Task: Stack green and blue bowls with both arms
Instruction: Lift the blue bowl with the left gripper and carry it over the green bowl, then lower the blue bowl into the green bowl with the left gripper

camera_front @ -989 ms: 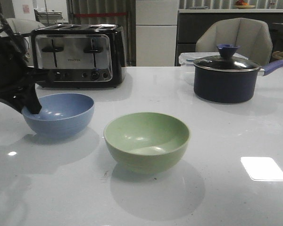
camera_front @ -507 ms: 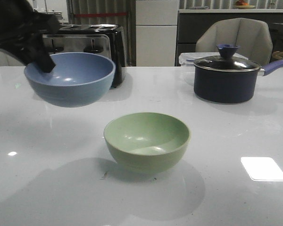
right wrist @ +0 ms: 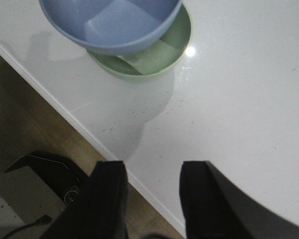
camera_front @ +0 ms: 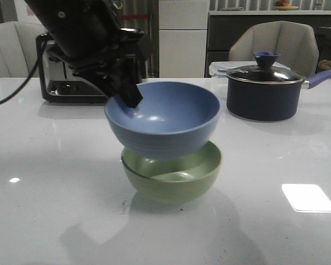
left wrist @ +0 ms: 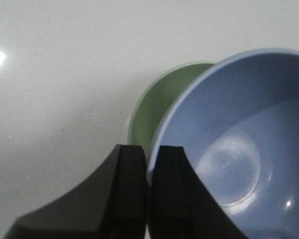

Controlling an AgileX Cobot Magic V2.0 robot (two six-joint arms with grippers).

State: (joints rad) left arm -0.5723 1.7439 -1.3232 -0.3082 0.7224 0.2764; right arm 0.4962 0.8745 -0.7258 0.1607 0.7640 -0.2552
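The pale green bowl (camera_front: pixel 176 175) stands on the white table at centre front. My left gripper (camera_front: pixel 128 98) is shut on the left rim of the blue bowl (camera_front: pixel 165 118) and holds it just above the green bowl, slightly off to the left. In the left wrist view the two fingers pinch the blue bowl's (left wrist: pixel 239 139) rim, with the green bowl (left wrist: pixel 154 107) showing beneath. The right wrist view shows the blue bowl (right wrist: pixel 109 22) over the green bowl (right wrist: pixel 154 55). My right gripper (right wrist: pixel 152 199) is open and empty above the table's front edge, out of the front view.
A dark navy lidded saucepan (camera_front: pixel 263 91) with a purple handle stands at the back right. A black and silver toaster (camera_front: pixel 71 83) stands at the back left behind my left arm. The table's front edge (right wrist: pixel 65 117) and wooden floor show in the right wrist view.
My left gripper has lifted the blue bowl off the table at the left and carried it right, then down to just over the green bowl. The green bowl has not moved.
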